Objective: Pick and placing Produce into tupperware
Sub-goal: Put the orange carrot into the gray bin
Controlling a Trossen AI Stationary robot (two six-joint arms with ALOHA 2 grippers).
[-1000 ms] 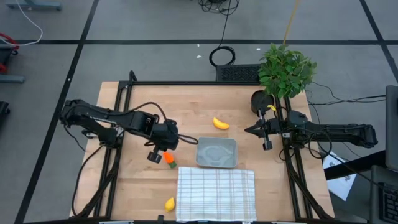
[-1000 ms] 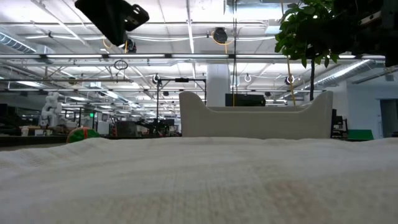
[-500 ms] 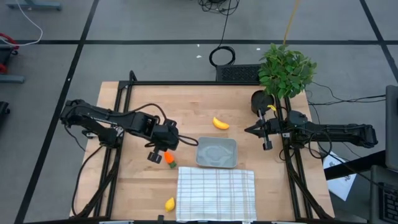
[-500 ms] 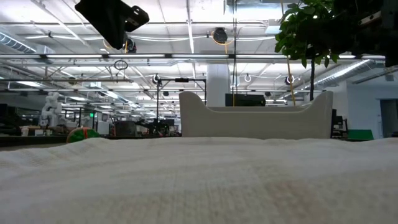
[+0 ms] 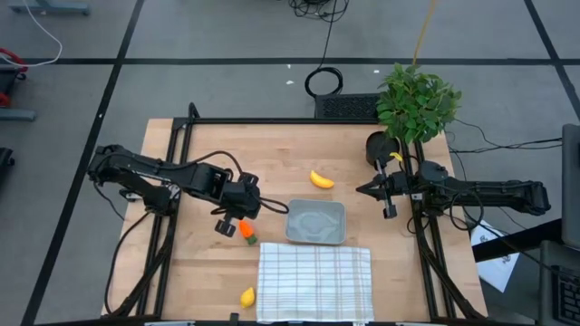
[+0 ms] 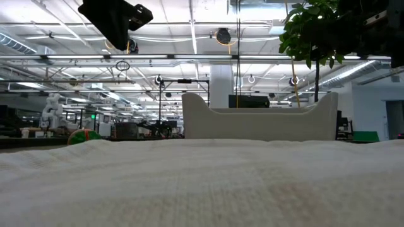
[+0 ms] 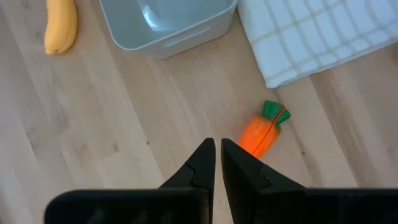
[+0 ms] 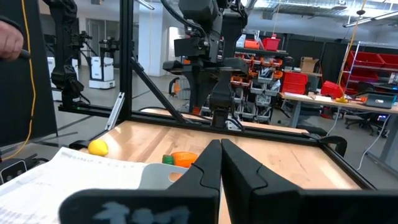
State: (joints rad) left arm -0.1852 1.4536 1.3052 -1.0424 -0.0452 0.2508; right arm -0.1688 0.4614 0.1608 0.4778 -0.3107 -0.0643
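The orange carrot with green top point(image 5: 246, 230) point(image 7: 262, 131) lies on the wood near the checked cloth's corner. My left gripper point(image 5: 227, 220) point(image 7: 217, 151) hovers shut above the table, just beside the carrot's orange end; the low view shows it raised point(image 6: 115, 17). The curved yellow banana point(image 5: 321, 179) point(image 7: 60, 27) lies beyond the translucent grey tub point(image 5: 315, 222) point(image 7: 163, 23), which holds no produce. The small yellow lemon point(image 5: 246, 296) point(image 8: 98, 147) sits near the table's front edge. My right gripper point(image 5: 367, 190) point(image 8: 219, 149) waits shut at the table's right side.
A white checked cloth point(image 5: 315, 270) point(image 7: 314, 38) lies in front of the tub. A leafy potted plant point(image 5: 415, 101) stands at the far right corner. A black frame point(image 5: 272, 120) runs along the table's far and side edges. Bare wood lies left of the carrot.
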